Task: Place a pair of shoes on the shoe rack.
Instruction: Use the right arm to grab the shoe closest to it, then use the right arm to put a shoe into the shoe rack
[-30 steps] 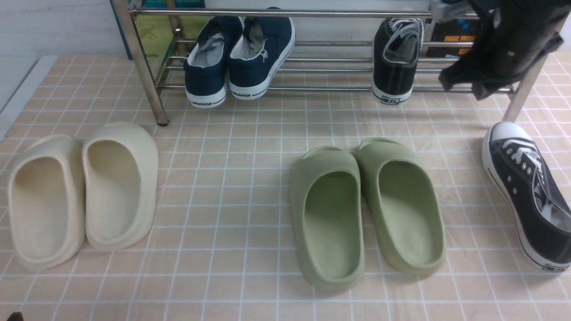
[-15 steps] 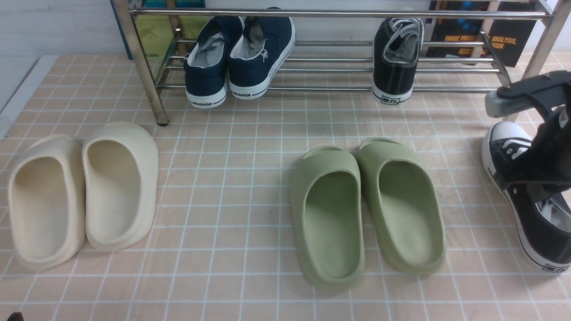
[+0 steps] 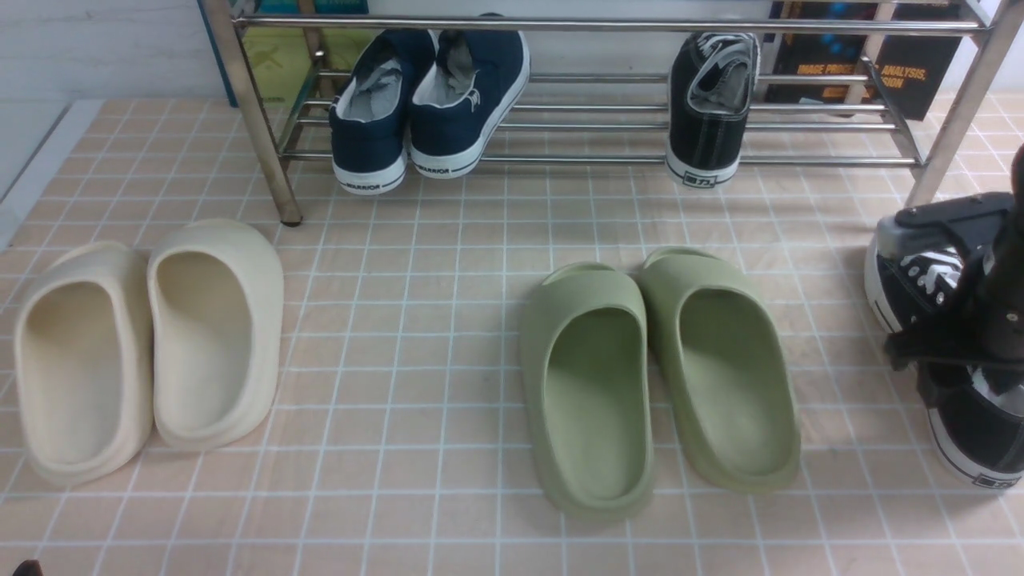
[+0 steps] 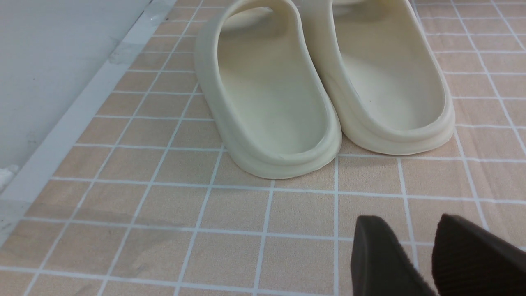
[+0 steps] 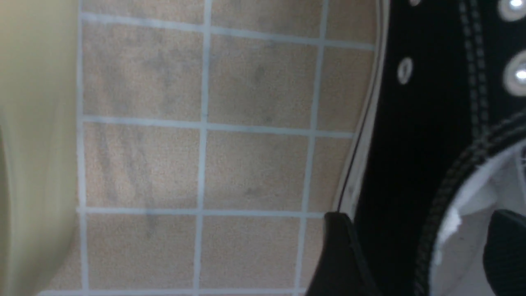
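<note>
One black canvas sneaker (image 3: 710, 100) stands heel-out on the chrome shoe rack (image 3: 600, 24), right of centre. The other black sneaker (image 3: 972, 436) lies on the floor at the far right, toe toward the rack. My right gripper (image 3: 956, 360) is low over its middle. In the right wrist view the gripper (image 5: 419, 250) is open, and its jaws straddle the sneaker's (image 5: 415, 135) side wall, one outside and one over the grey lining. My left gripper (image 4: 411, 224) hangs over bare floor with a narrow gap between its fingers, empty.
Navy WARRIOR sneakers (image 3: 428, 100) sit on the rack at the left. Olive-green slides (image 3: 656, 376) lie mid-floor, close left of the right gripper. Cream slides (image 3: 148, 344) lie at the left, just beyond the left gripper (image 4: 320, 82). The rack's right leg (image 3: 952, 120) stands behind the floor sneaker.
My right arm has come down from the rack's upper right corner to the floor sneaker and now straddles its side. The shoes have not moved.
</note>
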Tool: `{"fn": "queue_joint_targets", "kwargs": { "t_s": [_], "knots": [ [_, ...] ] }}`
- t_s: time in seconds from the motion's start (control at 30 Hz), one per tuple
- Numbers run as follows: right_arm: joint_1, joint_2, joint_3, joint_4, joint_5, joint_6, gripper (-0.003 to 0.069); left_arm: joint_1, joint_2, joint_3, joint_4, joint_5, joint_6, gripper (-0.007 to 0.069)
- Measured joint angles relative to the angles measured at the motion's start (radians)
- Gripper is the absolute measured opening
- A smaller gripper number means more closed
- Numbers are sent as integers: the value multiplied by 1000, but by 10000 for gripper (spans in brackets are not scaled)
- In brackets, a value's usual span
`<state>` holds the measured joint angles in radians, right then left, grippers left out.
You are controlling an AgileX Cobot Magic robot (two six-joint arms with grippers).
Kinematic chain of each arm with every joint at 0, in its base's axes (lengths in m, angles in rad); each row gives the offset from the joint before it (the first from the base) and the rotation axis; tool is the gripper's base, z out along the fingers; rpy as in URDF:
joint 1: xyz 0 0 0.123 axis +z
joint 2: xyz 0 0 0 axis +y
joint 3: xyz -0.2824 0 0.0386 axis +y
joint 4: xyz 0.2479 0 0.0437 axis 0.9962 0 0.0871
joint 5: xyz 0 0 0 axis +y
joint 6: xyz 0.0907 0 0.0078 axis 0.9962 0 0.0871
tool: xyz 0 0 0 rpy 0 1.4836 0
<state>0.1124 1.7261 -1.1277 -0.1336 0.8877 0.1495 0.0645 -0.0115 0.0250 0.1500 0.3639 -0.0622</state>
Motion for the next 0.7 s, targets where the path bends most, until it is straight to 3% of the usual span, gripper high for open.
{"fn": "queue_joint_targets", "kwargs": {
  "t_s": [0.03, 0.07, 0.17, 0.2, 0.23, 0.27, 0.7],
  "knots": [
    [0, 16, 0, 11, 0, -16, 409, 0, 0, 0, 0, 0, 0, 236],
    [0, 49, 0, 34, 0, -63, 330, 0, 0, 0, 0, 0, 0, 236],
    [0, 76, -3, 42, -1, -102, 172, 0, 0, 0, 0, 0, 0, 236],
    [0, 76, -4, 43, -1, -104, 160, 0, 0, 0, 0, 0, 0, 236],
    [-1, 76, -18, 43, 17, -108, 64, 0, 0, 0, 0, 0, 0, 236],
    [-1, 74, -29, 47, 31, -108, 31, 0, 0, 0, 0, 0, 0, 236],
    [21, -49, -319, 134, 145, -127, 22, 0, 0, 0, 0, 0, 0, 236]
  ]
}}
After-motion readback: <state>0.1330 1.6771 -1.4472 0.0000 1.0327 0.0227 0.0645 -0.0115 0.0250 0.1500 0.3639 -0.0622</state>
